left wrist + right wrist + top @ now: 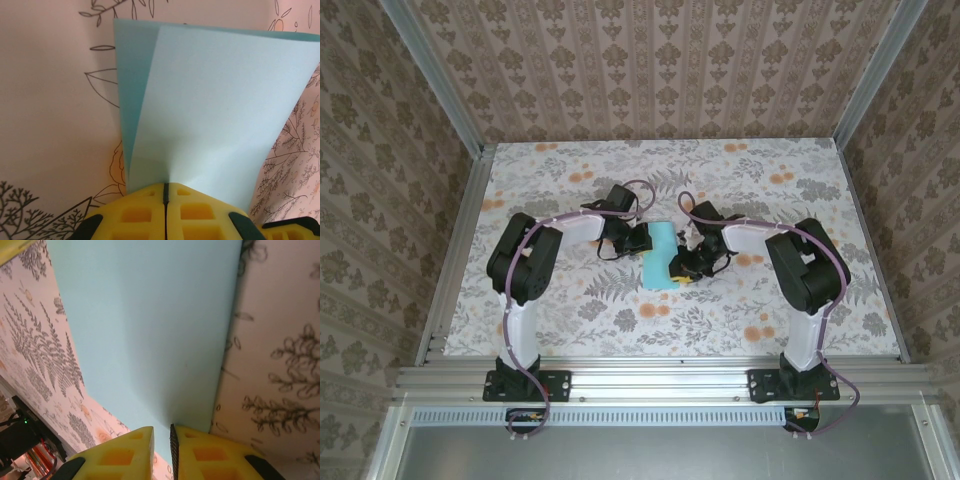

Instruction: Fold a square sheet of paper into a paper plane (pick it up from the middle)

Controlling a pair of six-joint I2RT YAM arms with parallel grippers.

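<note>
Two grippers meet at the square sheet of paper (660,255), which is folded over at the middle of the table (770,320). The left gripper (165,189), at the sheet's 9 o'clock, is clamped tight on its edge. The right gripper (162,430), at 4 o'clock, has its jaws a thin slit apart, with the paper's edge at the slit. Whether it pinches, I cannot tell.

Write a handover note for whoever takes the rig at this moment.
Left gripper: shut on the blue sheet at its edge.
Right gripper: jaws nearly closed at the sheet's edge; grip unclear.
Sheet: middle of the table, between the grippers, two layers showing.
Done: one fold, it seems.
To do: nose and wing folds; no dart shape yet.
</note>
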